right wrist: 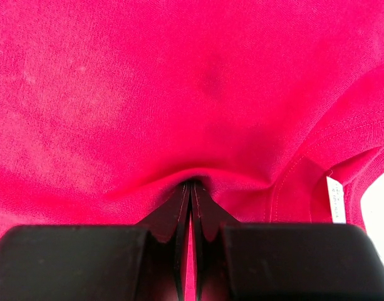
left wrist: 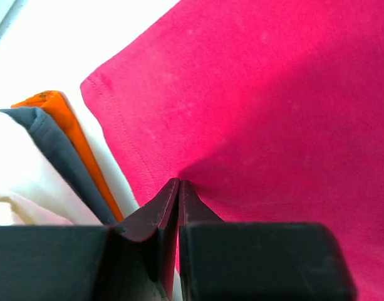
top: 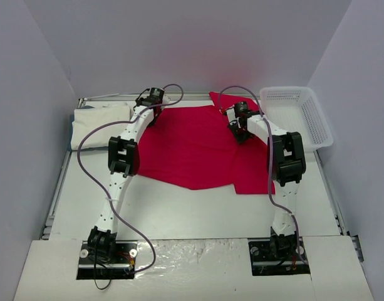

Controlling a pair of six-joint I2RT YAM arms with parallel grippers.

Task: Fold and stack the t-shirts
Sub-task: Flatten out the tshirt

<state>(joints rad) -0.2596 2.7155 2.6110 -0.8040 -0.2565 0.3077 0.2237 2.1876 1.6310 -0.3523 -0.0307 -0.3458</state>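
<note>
Far left, the folded shirt stack (top: 101,122) lies just beside my left gripper (left wrist: 179,182), which pinches the red shirt (top: 192,147) at its far hem. The cloth spreads sideways between the arms, body toward the left. My right gripper (right wrist: 192,183) pinches it beside the collar. The basket (top: 317,119) sits further right.

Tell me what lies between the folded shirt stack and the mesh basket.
The spread red t-shirt, pinched by the left tool and right tool; the top view shows it.

One red t-shirt (top: 192,147), one folded t-shirt (top: 99,125) stack, one basket (top: 321,128)
</note>
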